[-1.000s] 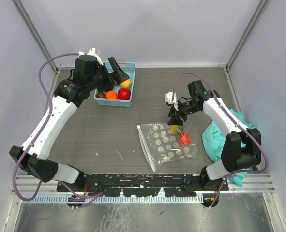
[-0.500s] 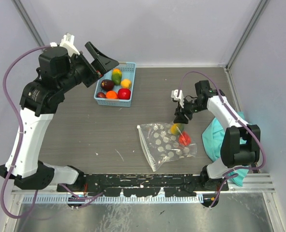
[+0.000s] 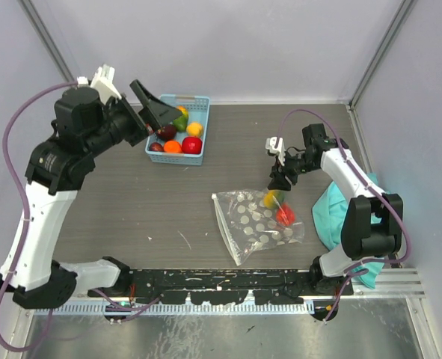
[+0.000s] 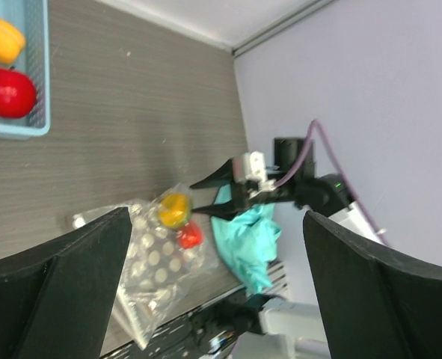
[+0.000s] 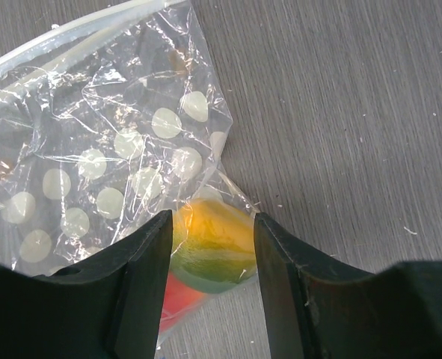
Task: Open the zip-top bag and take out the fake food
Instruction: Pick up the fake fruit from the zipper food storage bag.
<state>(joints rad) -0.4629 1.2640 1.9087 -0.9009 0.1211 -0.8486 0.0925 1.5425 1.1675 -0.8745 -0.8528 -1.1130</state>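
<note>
while right hand (image 3: 278, 184) hovers part-open, left hand (image 3: 163, 118) wide, dotted bag (image 3: 252, 226) holds yellow fruit (image 3: 269, 199)

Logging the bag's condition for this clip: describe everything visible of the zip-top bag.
The zip-top bag is clear, crinkled plastic printed with white dots, lying flat on the grey table. Its zip strip runs along the edge farthest from the food; whether it is sealed cannot be told. Two fake food pieces sit inside near its right corner, a yellow-green piece and a red piece. The right gripper hangs over the yellow-green piece, jaws open astride it.
</note>
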